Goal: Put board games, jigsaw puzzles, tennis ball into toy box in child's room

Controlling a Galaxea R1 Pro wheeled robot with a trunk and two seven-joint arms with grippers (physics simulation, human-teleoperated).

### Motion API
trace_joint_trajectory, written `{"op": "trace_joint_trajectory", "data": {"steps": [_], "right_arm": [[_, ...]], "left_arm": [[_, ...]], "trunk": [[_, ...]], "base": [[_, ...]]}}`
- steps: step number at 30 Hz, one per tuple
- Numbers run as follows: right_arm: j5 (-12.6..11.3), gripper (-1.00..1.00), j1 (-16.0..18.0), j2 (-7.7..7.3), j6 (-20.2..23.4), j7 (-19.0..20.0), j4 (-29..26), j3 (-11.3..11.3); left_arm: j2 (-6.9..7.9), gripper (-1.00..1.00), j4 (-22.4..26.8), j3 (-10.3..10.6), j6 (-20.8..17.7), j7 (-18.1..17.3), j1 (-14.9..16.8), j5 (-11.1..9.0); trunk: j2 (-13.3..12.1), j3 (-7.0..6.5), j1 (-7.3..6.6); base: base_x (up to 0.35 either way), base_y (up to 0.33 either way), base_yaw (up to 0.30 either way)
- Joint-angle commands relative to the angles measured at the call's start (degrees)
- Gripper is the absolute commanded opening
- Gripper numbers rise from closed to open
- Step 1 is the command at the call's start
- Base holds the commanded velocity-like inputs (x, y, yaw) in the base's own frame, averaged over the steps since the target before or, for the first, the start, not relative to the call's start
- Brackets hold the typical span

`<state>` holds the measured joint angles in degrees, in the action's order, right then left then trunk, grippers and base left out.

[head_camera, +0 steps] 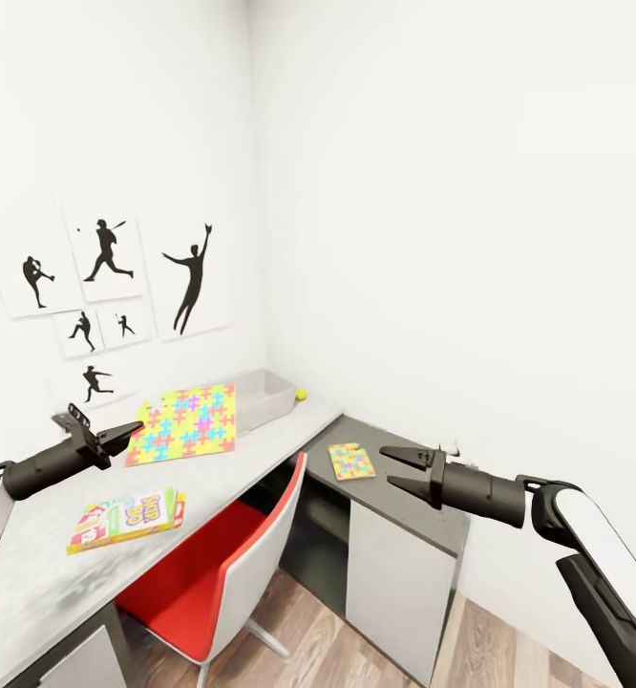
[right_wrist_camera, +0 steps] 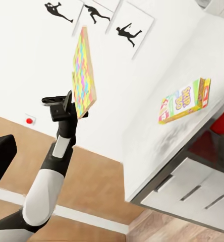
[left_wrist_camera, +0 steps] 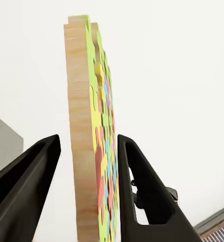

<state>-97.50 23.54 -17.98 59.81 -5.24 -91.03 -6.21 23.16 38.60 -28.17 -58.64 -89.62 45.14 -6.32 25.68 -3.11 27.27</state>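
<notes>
Left tool (head_camera: 117,438) clamped on jigsaw puzzle (head_camera: 184,423), raised over bench (head_camera: 31,564); next, carry to toy box (head_camera: 261,397). Right tool (head_camera: 394,470) apart, empty.

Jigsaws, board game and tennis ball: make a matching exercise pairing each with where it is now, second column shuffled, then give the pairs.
Things
1. large jigsaw puzzle
2. small jigsaw puzzle
3. board game
4. tennis ball

Places
A. lying on the light-grey desk top, near its front edge
B. on the lower dark-grey section
C. held up off the desk by the left gripper
D. on the desk just beside the toy box, by the corner

Pairs: 1-C, 2-B, 3-A, 4-D
</notes>
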Motion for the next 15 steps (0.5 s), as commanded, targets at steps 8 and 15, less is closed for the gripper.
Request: {"op": "trace_joint_trajectory", "data": {"steps": [8,15], "right_arm": [[-0.59,1.00,0.01,-0.02,0.09,-0.48,-0.08,-0.04],[-0.59,1.00,0.01,0.04,0.05,-0.48,-0.11,-0.06]], "left_arm": [[-0.01,-1.00,-0.01,-0.04,-0.60,-0.32,0.03,0.16],[0.04,-1.00,-0.01,-0.04,-0.60,-0.38,0.03,0.24]], "trunk": [[0.03,-0.22,0.05],[0.03,-0.23,0.05]], "base": [[0.210,-0.193,0.149],[0.189,0.010,0.005]]}}
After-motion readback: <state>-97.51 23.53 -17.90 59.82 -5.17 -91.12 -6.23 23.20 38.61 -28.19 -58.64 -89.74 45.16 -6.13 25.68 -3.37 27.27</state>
